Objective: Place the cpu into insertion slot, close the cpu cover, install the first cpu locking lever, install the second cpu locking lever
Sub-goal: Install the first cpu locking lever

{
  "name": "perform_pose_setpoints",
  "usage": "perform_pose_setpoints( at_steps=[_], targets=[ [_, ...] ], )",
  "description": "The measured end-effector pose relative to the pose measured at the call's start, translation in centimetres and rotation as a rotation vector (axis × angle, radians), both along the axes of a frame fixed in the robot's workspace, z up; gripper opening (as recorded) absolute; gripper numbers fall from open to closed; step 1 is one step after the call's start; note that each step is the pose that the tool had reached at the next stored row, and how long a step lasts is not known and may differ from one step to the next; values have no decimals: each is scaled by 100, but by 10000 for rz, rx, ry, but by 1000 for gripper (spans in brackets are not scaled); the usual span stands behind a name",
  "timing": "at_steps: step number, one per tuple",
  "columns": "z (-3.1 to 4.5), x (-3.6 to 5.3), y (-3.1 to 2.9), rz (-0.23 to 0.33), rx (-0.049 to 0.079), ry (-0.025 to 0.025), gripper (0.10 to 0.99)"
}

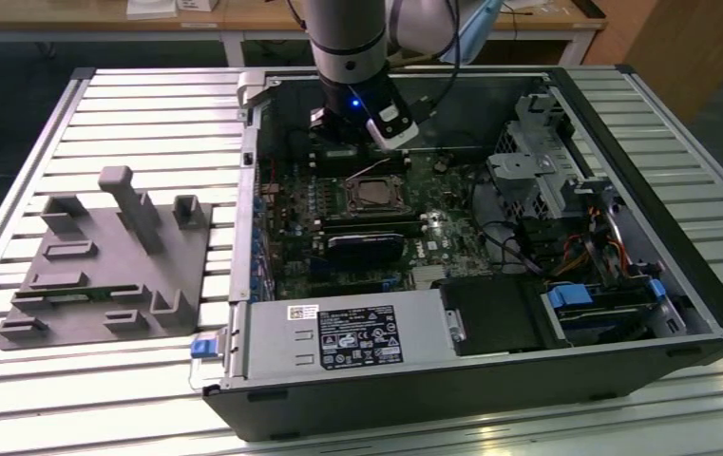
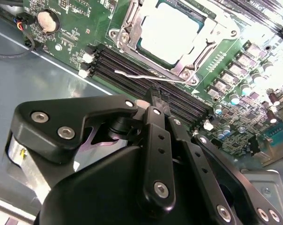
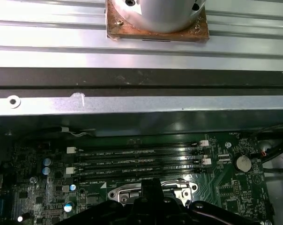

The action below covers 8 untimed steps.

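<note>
The cpu [image 2: 170, 29] lies flat in the insertion slot [image 1: 374, 196] on the green board, its pale metal top showing. The cpu cover [image 2: 128, 22] lies down around it as a silvery frame. A thin wire locking lever [image 2: 146, 77] sticks out along the slot's near side, lifted off the board. My gripper [image 2: 153, 99] hangs just beside that lever over the long black memory slots [image 2: 132, 70], with its black fingers drawn together and nothing between them. In the exterior view the gripper [image 1: 364, 157] hovers just behind the slot, inside the open computer case [image 1: 250, 190].
A grey moulded fixture [image 1: 107, 256] stands on the slatted table at the exterior view's left. Inside the case are a black card [image 1: 368, 242], a power supply [image 1: 335, 337], a drive cage [image 1: 551, 176] and cables. A coin cell [image 3: 243, 162] sits near the memory slots [image 3: 137, 161].
</note>
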<state>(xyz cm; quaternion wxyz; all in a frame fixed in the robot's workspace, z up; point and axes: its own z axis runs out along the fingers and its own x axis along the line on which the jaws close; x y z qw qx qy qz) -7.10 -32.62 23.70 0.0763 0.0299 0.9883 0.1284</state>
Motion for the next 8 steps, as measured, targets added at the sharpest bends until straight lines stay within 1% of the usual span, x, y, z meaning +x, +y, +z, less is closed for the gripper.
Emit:
perform_pose_setpoints(
  at_steps=[5,7,8],
  targets=[
    [-21,0,0,-76,-56,-13,106],
    [-34,0,0,-137,-116,-25,106],
    [-39,0,1,-160,-166,-34,106]
  ],
)
